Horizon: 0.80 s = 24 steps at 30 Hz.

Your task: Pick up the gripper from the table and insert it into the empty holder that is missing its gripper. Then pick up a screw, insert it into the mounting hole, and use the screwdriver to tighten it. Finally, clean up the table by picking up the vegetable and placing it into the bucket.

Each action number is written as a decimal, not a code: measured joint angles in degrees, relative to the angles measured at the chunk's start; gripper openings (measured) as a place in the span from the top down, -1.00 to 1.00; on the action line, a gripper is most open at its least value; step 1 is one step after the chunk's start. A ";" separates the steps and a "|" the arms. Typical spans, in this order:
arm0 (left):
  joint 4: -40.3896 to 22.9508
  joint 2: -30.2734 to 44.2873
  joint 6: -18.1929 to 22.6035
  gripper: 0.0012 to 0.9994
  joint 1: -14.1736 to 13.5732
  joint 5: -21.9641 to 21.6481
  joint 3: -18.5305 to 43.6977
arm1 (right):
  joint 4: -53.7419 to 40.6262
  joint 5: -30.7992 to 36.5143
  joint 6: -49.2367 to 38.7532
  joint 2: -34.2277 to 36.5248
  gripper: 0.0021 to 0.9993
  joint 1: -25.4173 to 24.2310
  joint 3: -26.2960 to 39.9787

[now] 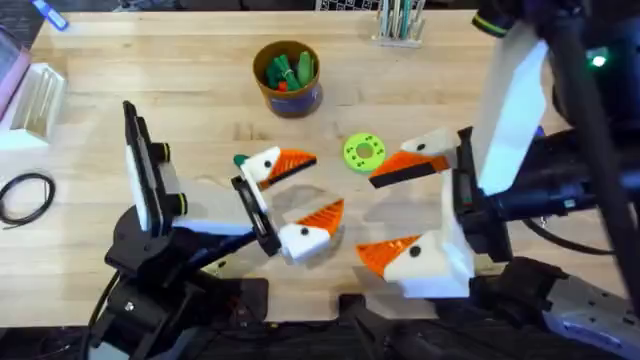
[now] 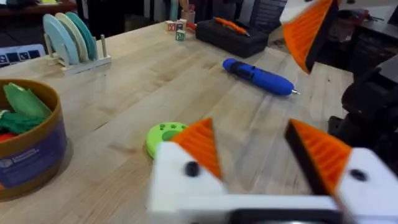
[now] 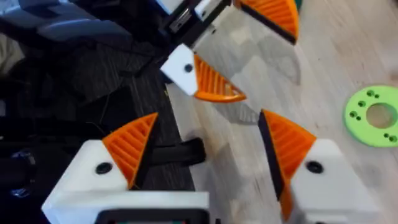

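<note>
The mustard-tan bucket (image 1: 287,92) (image 2: 31,152) stands at the back middle of the table. Green vegetable pieces (image 1: 285,70) (image 2: 25,102) with a bit of red lie inside it. My left gripper (image 1: 305,192) (image 2: 258,149) hovers open and empty in front of the bucket. My right gripper (image 1: 392,212) (image 3: 208,146) is beside it to the right, also open and empty. The blue screwdriver (image 2: 258,76) lies flat on the table beyond them. The orange gripper tips sit in their white holders, with dark screws showing.
A bright green holed disc (image 1: 363,152) (image 2: 163,137) (image 3: 373,115) lies between the bucket and my grippers. A plate rack (image 2: 68,37) and a black case (image 2: 233,34) stand farther back. A black cable (image 1: 25,195) and a white box (image 1: 35,100) are at the left edge.
</note>
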 joint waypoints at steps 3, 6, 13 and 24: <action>0.00 0.00 0.16 0.11 0.01 0.00 0.00 | 0.06 -0.34 -1.32 0.46 -0.92 0.00 0.00; 0.00 0.00 0.13 0.58 0.01 0.00 0.00 | 0.19 -0.48 -1.99 1.15 -0.92 0.00 0.00; 0.00 -0.05 0.32 0.99 0.00 0.00 0.00 | 1.03 1.08 -2.16 3.58 -0.92 -0.15 -0.01; 0.00 -0.04 0.32 0.99 -0.01 -0.02 0.00 | -0.64 27.46 3.05 8.99 -0.92 -21.54 -0.02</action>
